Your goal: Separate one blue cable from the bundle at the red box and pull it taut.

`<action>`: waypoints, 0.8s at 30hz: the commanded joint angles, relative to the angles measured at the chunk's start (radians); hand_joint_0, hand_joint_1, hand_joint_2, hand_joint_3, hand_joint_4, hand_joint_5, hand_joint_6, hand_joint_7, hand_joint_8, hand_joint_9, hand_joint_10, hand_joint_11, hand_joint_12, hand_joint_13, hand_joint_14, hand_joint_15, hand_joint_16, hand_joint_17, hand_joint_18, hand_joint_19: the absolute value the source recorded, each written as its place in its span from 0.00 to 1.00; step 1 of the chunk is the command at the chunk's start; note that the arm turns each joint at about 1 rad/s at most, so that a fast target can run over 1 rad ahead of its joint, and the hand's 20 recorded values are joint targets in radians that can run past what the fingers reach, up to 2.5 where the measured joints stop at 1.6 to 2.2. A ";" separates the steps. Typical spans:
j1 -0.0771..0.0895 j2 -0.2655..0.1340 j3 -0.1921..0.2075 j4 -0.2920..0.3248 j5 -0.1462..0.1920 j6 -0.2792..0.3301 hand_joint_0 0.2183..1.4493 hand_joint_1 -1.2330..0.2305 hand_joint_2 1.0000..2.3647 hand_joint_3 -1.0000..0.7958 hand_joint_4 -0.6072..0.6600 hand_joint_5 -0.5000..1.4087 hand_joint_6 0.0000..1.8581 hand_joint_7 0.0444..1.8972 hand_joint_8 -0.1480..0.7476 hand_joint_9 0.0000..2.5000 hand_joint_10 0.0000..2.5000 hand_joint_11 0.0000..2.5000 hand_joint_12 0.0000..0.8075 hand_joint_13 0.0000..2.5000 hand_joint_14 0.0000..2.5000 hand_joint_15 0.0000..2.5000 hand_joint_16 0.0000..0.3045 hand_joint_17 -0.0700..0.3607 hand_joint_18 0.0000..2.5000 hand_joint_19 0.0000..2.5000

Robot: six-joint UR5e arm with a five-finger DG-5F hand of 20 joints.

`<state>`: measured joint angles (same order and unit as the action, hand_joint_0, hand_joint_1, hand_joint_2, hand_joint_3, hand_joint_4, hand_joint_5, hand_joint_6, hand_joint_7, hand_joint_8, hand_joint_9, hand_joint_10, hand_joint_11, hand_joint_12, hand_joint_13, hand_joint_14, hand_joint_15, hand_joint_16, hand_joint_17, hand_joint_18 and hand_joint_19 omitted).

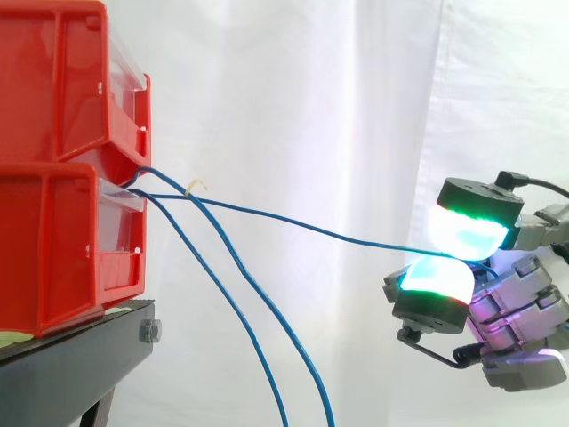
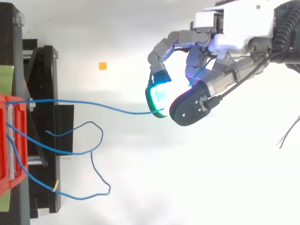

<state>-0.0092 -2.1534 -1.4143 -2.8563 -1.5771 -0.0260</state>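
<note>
The hand (image 1: 520, 307) sits at the right of the side view, well apart from the red bins (image 1: 53, 240) stacked at the left on the black stand (image 1: 80, 356). Two of its glowing fingertips (image 1: 467, 229), one above the other, are closed together on one blue cable (image 1: 293, 221), pinching it between the pads. The other fingers are curled in behind.

That cable leaves the gap between the two bins and slopes down to the right to the pads in a long, gently curved line, not quite straight. From above, it (image 2: 93, 104) runs from the red bin (image 2: 7, 140) at the left edge to the hand (image 2: 206, 61), which comes in from the upper right.

The other blue cables (image 1: 240, 311) hang from the same gap, pass a pale tie (image 1: 194, 187) and drop off the lower edge. From above they loop (image 2: 96, 140) beside the stand, clear of the held one.

Between stand and hand there is open white room, with a small orange square (image 2: 102, 65) on the far side. The white curtain (image 1: 311, 89) closes the back.
</note>
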 commanded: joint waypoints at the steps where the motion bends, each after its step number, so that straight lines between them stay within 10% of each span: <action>1: 0.000 0.000 0.000 0.000 0.000 0.000 0.35 0.39 0.01 0.42 0.59 0.20 0.48 0.66 0.60 0.54 0.63 0.66 0.52 0.53 0.56 0.62 0.18 0.45 0.51 0.42; 24: 0.000 0.001 0.000 0.000 0.000 0.000 0.35 0.39 0.01 0.42 0.59 0.21 0.48 0.66 0.59 0.54 0.62 0.66 0.51 0.53 0.55 0.62 0.19 0.46 0.52 0.41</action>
<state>-0.0092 -2.1535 -1.4145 -2.8563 -1.5769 -0.0261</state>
